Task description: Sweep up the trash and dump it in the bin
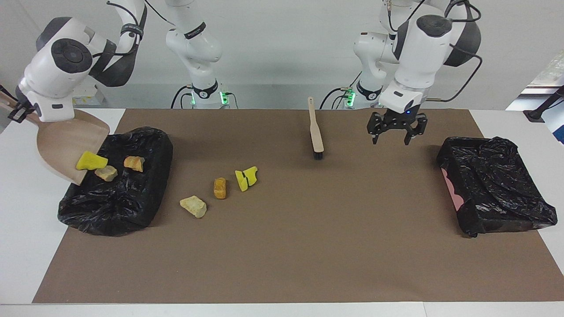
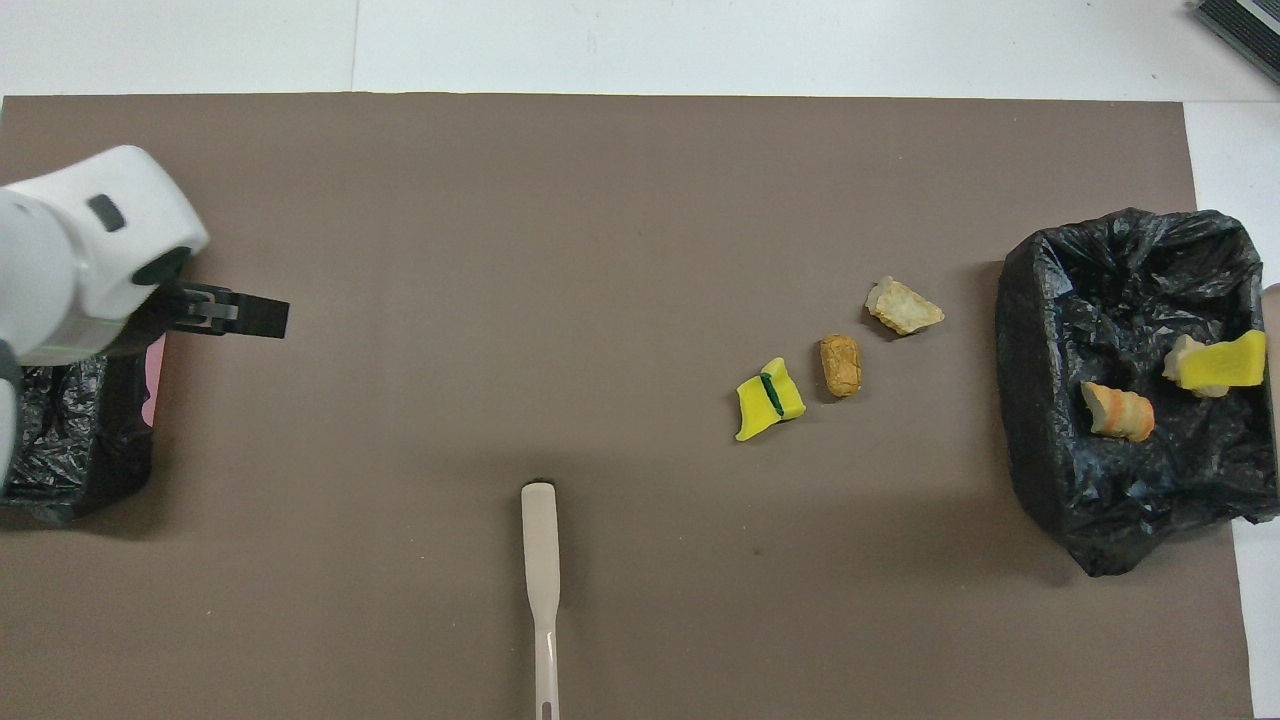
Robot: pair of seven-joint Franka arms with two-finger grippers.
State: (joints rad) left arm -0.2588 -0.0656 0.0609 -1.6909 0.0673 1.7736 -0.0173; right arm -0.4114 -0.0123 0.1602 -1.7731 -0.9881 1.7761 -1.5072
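Your brush [image 1: 315, 130] lies on brown mat [image 1: 308, 246], close to robots, nobody holding it. Left gripper [image 1: 393, 135] hangs over mat near black bin [image 1: 498, 189] at its end, fingers wide apart, holding nothing. Right gripper [image 1: 17, 113] pinches tight on dustpan [image 1: 61, 147] handle, pan tipped over other bin [image 1: 119, 207]. Three trash bits [image 1: 109, 166] at pan lip and in that bag. Three more [image 1: 220, 187] on mat beside that bin. White table [image 1: 22, 246] under mat, pale wall [image 1: 273, 53] by robots.
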